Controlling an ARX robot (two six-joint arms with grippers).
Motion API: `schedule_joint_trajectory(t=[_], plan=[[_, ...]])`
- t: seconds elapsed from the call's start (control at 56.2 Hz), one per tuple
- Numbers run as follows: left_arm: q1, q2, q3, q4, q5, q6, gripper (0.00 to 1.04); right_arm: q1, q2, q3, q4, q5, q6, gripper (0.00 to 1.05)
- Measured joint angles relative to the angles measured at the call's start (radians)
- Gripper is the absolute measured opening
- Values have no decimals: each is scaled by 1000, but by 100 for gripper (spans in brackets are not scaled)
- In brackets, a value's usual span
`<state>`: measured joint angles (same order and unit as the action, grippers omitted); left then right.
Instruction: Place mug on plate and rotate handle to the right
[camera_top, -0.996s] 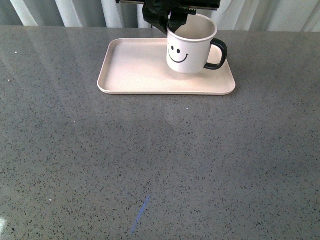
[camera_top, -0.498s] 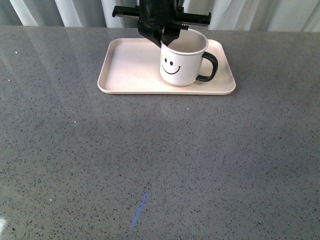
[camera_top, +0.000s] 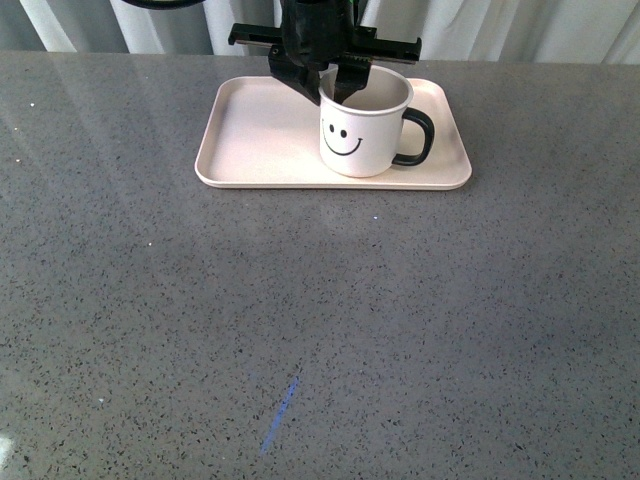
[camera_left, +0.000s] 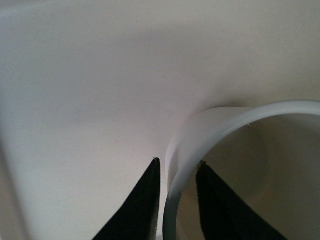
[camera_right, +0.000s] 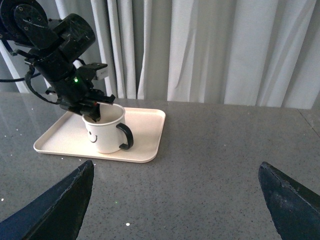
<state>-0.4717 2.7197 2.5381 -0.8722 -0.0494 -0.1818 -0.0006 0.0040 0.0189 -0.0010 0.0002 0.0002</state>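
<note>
Left claw (camera_top: 335, 92) is open astride the rim of the mug (camera_top: 362, 140), plate (camera_top: 250, 130) bare to its left.

No words, numbers or brand names can be read anywhere.

The only sign is a black smiley face (camera_top: 343, 135). It has two small dot eyes and a curved mouth. It is printed on the side of the white mug (camera_top: 378, 145). The mug stands on the pink plate (camera_top: 260, 130), closer to the plate's right edge than its left. In the right wrist view part of the same face shows on the mug, small and side-on.

A short blue streak (camera_top: 280, 420) lies on the desk (camera_top: 450, 320) near its front edge. It makes no letter or number.
</note>
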Motion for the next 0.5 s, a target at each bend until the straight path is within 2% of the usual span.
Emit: schedule_joint_trajectory(t=[0.124,0.231,0.391,0.498], plan=[[0,-1,0,11,6,10,53,0,0,0,0,0,0,96],[0,-20,-31,49,16,14,69,0,0,0,0,0,0,96],[7,-143,-187,172,23,16,97,0,0,0,0,0,0,96],[18,-272,-331,301,23,6,95,0,0,0,0,0,0,96]])
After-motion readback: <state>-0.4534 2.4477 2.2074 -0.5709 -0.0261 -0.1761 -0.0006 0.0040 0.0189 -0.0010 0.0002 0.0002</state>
